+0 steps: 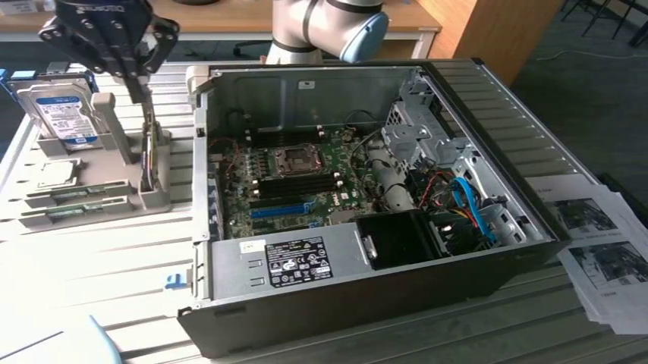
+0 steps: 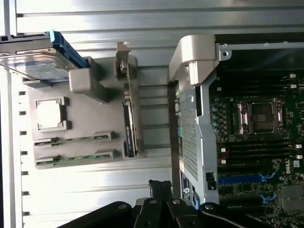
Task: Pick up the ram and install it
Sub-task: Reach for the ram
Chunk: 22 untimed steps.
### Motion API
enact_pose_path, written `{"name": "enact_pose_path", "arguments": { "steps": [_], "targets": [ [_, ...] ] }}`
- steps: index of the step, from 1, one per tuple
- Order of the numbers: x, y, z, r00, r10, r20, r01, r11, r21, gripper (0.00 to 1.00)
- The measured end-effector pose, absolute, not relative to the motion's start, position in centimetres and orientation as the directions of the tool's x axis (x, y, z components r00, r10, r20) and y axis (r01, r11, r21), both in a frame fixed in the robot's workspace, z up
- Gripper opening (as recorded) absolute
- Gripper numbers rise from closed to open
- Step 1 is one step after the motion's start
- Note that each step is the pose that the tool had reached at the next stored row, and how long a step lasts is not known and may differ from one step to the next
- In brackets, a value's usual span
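- Jaws pressed together with nothing between them: in the exterior view we see the gripper (image 1: 136,85) hanging empty above the grey holder tray (image 1: 102,189), which sits to the exterior view's left of the open computer case (image 1: 303,280).
- In that same view the ram (image 1: 73,199) sits in a groove of the tray with its twin stick (image 1: 73,218) just beside it. Both are well below the fingertips and untouched. The hard drive (image 1: 63,114) stands upright at the tray's far end.
- We judge the ram light, stiff and thin (and fragile, since chips and edge contacts would not forgive squeezing or bending). A gentle pinch across its thin body at mid-length, clear of the contact edge, looks the safest hold.
- In the wrist view the gripper (image 2: 160,186) shows as dark fingertips closed on each other and carrying nothing.
- There the ram (image 2: 76,139) lies in its groove near the processor chip (image 2: 50,114), the twin stick (image 2: 76,156) alongside it, both apart from the fingertips. The motherboard (image 2: 256,142) lies exposed inside the case.
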State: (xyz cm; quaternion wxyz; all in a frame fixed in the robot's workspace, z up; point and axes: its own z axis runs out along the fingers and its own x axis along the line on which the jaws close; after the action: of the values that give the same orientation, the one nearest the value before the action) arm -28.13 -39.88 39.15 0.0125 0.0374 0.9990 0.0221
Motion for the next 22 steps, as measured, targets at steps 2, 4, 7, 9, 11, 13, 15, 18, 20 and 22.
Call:
{"name": "enact_pose_path", "arguments": {
  "steps": [2, 4, 7, 9, 11, 13, 15, 18, 20, 22],
  "targets": [
    [-28.8, -39.9, 39.1, -0.997, 0.075, -0.023, 0.074, 0.996, 0.045, 0.09],
    [-29.5, -39.9, 39.1, -0.997, 0.075, -0.023, 0.074, 0.996, 0.045, 0.09],
    [-30.6, -39.9, 39.1, -0.997, 0.075, -0.023, 0.074, 0.996, 0.045, 0.09],
    [-31.3, -39.9, 39.1, -0.997, 0.075, -0.023, 0.074, 0.996, 0.045, 0.09],
    [-32.0, -39.9, 39.1, -0.997, 0.075, -0.023, 0.074, 0.996, 0.045, 0.09],
    [-32.8, -39.9, 39.1, -0.997, 0.075, -0.023, 0.074, 0.996, 0.045, 0.09],
    [-33.5, -39.9, 39.0, -0.997, 0.075, -0.023, 0.074, 0.996, 0.045, 0.09],
    [-34.7, -39.9, 39.0, -0.997, 0.075, -0.023, 0.074, 0.996, 0.045, 0.09],
    [-35.5, -39.9, 39.0, -0.997, 0.075, -0.023, 0.074, 0.996, 0.045, 0.09],
    [-36.3, -39.9, 39.0, -0.997, 0.075, -0.023, 0.074, 0.996, 0.045, 0.09]
  ]
}}
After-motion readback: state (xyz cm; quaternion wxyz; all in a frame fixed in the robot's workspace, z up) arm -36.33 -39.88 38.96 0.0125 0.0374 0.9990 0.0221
